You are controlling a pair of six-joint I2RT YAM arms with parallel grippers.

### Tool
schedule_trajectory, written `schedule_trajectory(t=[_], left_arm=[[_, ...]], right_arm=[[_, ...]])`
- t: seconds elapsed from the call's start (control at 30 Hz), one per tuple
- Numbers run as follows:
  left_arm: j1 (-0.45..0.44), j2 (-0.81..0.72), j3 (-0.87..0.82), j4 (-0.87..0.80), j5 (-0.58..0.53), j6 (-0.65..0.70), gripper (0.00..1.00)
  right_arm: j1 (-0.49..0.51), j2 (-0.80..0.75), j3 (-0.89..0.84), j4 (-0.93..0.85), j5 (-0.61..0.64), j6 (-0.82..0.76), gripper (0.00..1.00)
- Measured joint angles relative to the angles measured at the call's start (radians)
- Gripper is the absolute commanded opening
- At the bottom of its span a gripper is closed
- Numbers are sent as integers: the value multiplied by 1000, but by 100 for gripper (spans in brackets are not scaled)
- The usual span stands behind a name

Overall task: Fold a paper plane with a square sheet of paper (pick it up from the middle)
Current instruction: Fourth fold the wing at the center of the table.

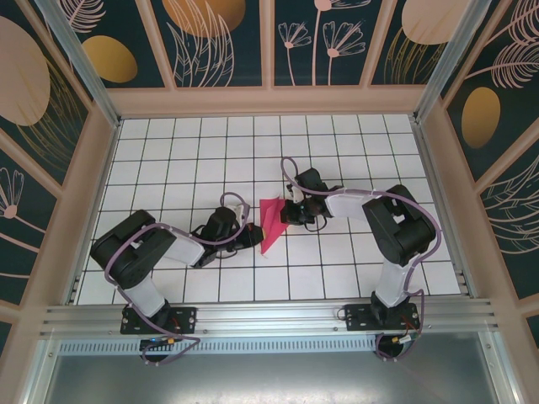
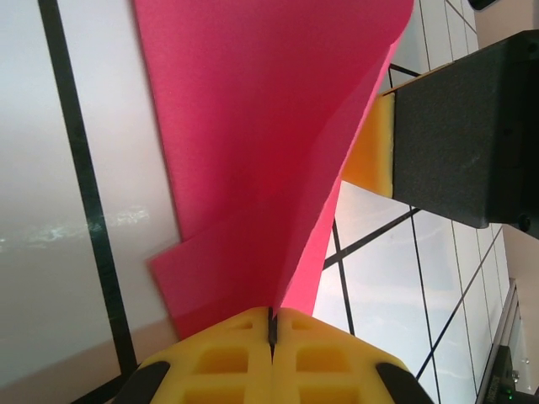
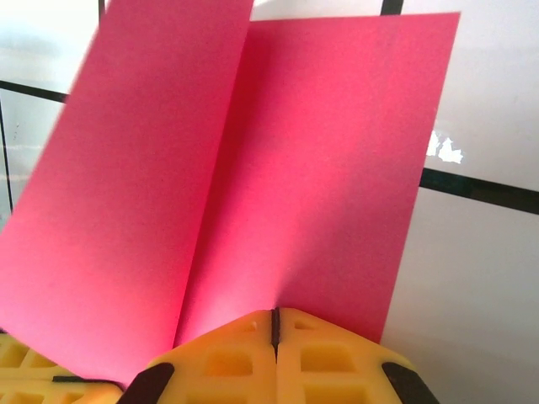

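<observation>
The sheet of paper (image 1: pixel 271 220), magenta-pink, sits just left of the middle of the top view, lifted off the white tiled table (image 1: pixel 168 151) and folded on itself. There its long axis runs nearly up and down the frame, leaning a little, with the broader part toward the upper end and the shape narrowing to a tip at the lower end.

My left gripper (image 1: pixel 255 238) comes in from the lower left and has the paper's lower part. In my left wrist view the two yellow pads are pressed together at the bottom centre with the pink edge caught in the seam between them, and the sheet rises from there to the top of the frame in overlapping layers.

My right gripper (image 1: pixel 287 214) reaches in from the right and pinches the upper right side. In my right wrist view those yellow pads are likewise closed on the paper at the bottom centre. A straight crease climbs from that pinch to the top edge, with one panel leaning to the left of it and the other to the right.
</observation>
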Motion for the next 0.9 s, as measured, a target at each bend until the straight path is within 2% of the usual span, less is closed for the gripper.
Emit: schedule_trajectory(t=[0.23,0.63,0.9], left_arm=[[0,31,-16,55,-1,-18,4],[1,48,-37,120,-5,-52,1],[1,50,-42,134,-8,-64,0]], right_arm=[[0,0,0,0,-1,0,5],[0,3,9,-3,-8,23,13],[0,-55,-1,61,-66,85,10]])
